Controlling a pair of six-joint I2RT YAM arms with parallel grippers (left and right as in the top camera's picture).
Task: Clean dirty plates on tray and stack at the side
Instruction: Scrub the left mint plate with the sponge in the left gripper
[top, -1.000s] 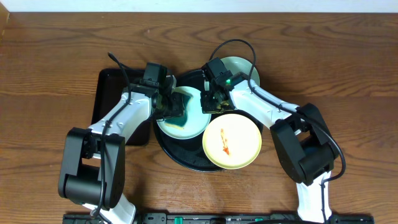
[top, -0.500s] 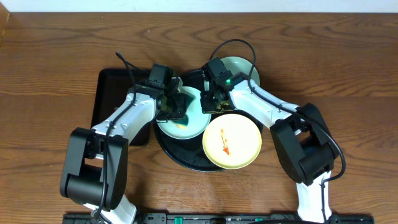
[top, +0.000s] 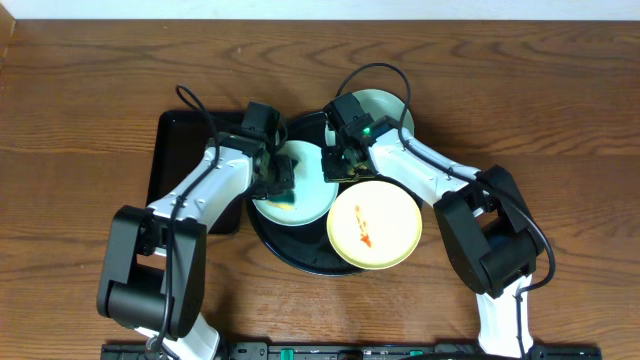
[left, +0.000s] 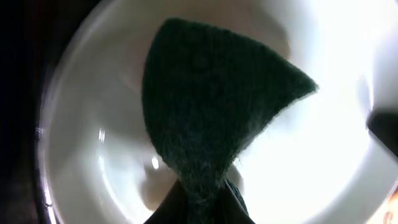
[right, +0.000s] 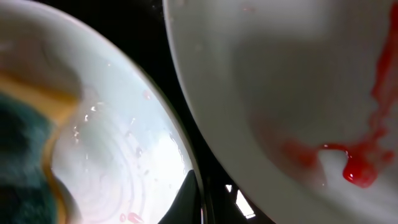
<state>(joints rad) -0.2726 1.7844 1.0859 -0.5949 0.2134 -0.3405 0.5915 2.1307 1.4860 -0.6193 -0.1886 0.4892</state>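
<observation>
A round black tray (top: 290, 252) holds a mint plate (top: 312, 190) on its left and a pale yellow plate (top: 373, 225) with a red-orange smear at its front right. My left gripper (top: 279, 177) is shut on a green and yellow sponge (top: 284, 188) that rests on the mint plate. In the left wrist view the dark sponge (left: 211, 106) fans out from the jaws over the plate (left: 93, 155). My right gripper (top: 338, 168) is shut on that plate's right rim (right: 194, 180). A red streak shows on the yellow plate (right: 280, 74). Another mint plate (top: 390, 108) lies behind, partly under the right arm.
A rectangular black tray (top: 178, 160) sits to the left of the round one, under the left arm. Brown wooden tabletop (top: 100, 100) surrounds both trays. The two arms meet over the round tray's back half.
My left gripper has closed on the sponge, which now looks bunched and smaller, and has shifted slightly frontward over the mint plate. The right gripper has kept its hold.
</observation>
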